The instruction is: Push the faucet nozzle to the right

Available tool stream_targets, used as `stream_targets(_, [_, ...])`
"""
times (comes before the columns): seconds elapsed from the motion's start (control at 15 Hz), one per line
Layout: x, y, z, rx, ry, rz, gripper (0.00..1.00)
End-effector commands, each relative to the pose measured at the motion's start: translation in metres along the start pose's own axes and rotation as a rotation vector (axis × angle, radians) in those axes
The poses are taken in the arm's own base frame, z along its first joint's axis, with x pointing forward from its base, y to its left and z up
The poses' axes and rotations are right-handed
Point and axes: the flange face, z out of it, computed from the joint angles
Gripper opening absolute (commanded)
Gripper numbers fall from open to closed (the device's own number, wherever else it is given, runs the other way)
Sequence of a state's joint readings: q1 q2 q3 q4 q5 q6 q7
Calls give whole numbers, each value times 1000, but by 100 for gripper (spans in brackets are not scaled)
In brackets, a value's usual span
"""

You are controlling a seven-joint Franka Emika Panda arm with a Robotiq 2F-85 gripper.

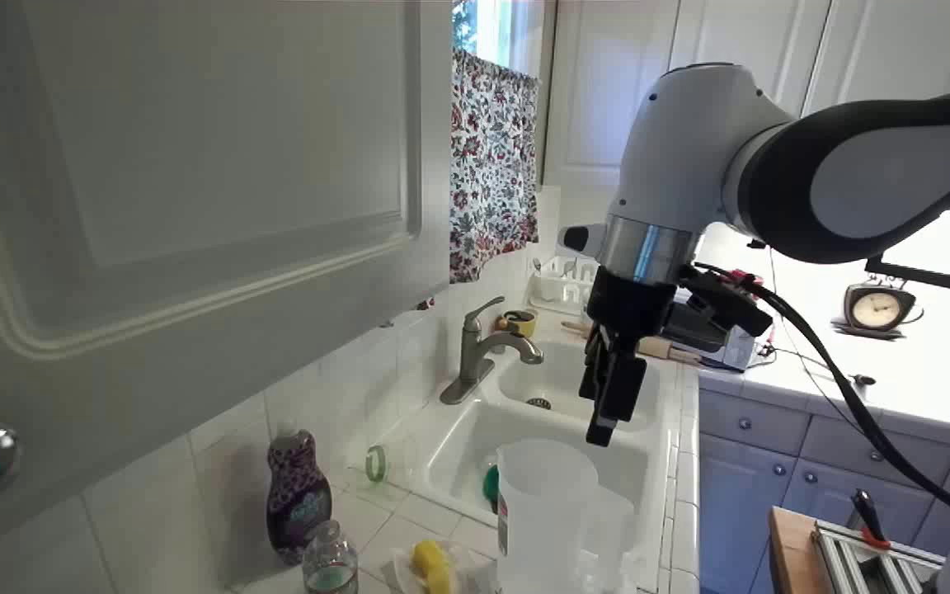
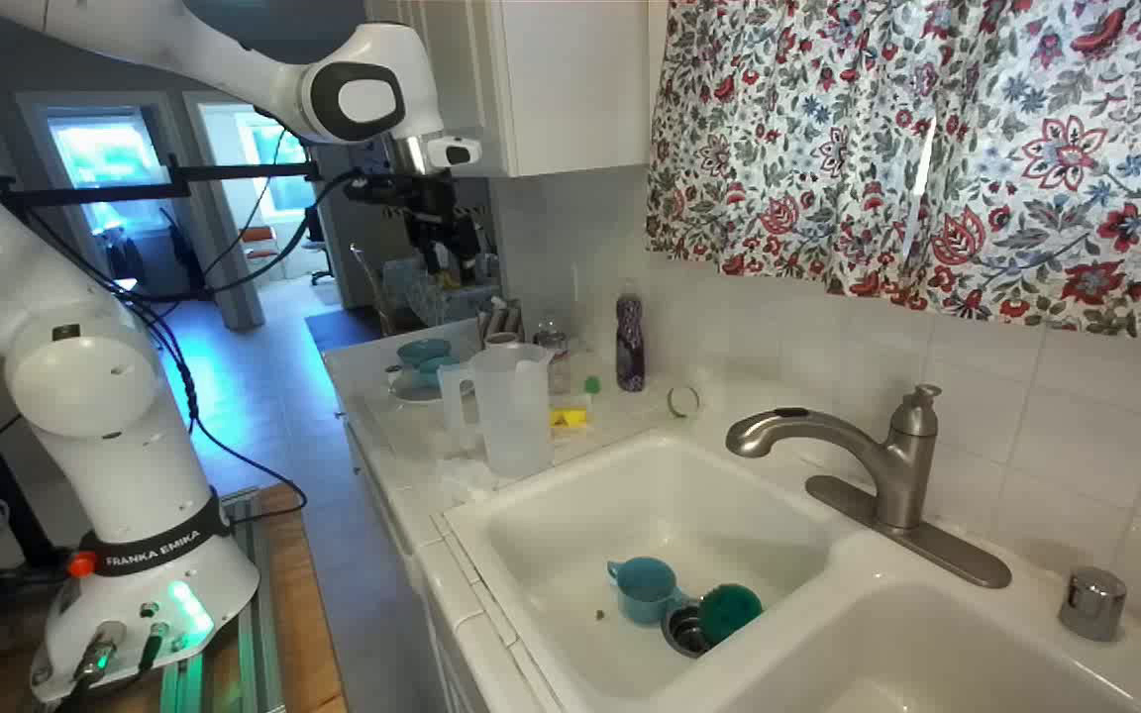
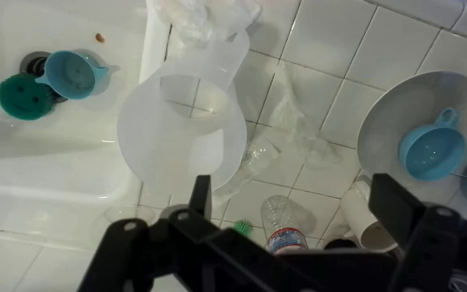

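A white robot arm (image 2: 85,381) reaches over a white-tiled table (image 3: 326,36) beside a white double sink (image 2: 570,555). The faucet nozzle (image 2: 833,431), a silver-grey tap, shows only in the exterior views; it stands on the sink's back ledge near the tiled wall, its short spout reaching out toward the sink. Over which basin the tip hangs cannot be told. An exterior view shows its lever (image 1: 487,306) slanting up from the top; only in an exterior view does a chrome cap (image 2: 1093,602) appear, near the end of the tap's base plate (image 2: 967,560).

The hand (image 3: 298,198) points down above the table, well apart from the nozzle. The wrist view shows its two black fingers (image 3: 393,207) spread wide.

That view also looks down into a translucent pitcher (image 3: 181,134) just beside the sink, and shows a clear bottle with a label (image 3: 284,227), a spiky green ball (image 3: 243,228) and a pale dish (image 3: 383,117) holding a blue cup (image 3: 432,152). In the sink, a round green scrubber (image 3: 24,97) shows its smiling face to the wrist view.

Both exterior views show a purple patterned bottle (image 1: 298,495) and a floral curtain (image 1: 491,165). A clock (image 1: 875,309) and a yellow mug (image 1: 527,324) appear only in an exterior view.
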State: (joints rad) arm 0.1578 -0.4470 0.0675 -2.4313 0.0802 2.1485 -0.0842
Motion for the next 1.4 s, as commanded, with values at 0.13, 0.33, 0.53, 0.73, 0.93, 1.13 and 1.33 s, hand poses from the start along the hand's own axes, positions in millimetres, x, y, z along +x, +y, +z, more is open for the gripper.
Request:
stream_targets(0.13, [0,0,-1,0,-1,0,100])
stream_targets(0.33, [0,0,-1,0,-1,0,100])
stream_targets(0.53, [24,48,-5,-6,24,114,100])
stream_targets(0.73, [43,112,-17,-16,65,228,100])
stream_targets(0.93, [59,170,-23,-28,80,337,100])
stream_targets(1.13, [66,218,-15,-76,54,437,100])
stream_targets(1.33, [69,263,7,-99,36,523,100])
